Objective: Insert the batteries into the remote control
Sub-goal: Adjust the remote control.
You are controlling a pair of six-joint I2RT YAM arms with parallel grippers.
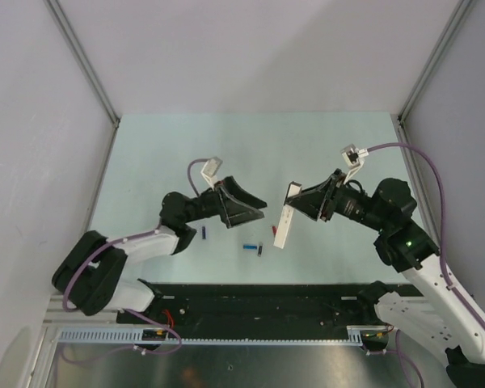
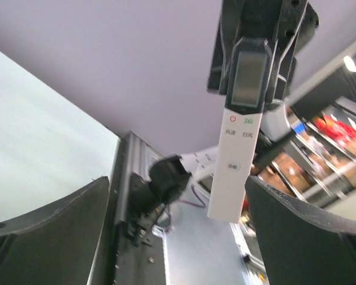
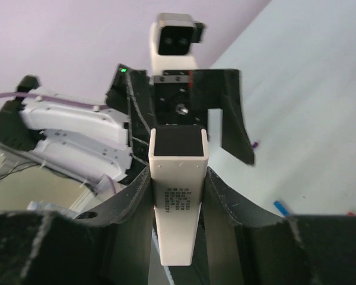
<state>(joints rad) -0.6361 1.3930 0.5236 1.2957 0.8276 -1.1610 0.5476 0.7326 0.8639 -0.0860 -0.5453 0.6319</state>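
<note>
Right end effector (image 1: 293,196): clamped on remote (image 1: 284,222) at its display end, above desk (image 1: 250,145) middle.
Left end effector (image 1: 263,210): wide open, empty.
Batteries (image 1: 248,246): loose by near edge.
Advice: steady remote; left pinches one battery crosswise.

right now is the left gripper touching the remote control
Apart. The top view shows a clear gap between the open left gripper and the remote control, which the right gripper holds.

Remote (image 1: 284,225) in right hand (image 1: 296,202) w/ batteries (image 1: 249,246) on table (image 1: 226,145) left of it
</note>
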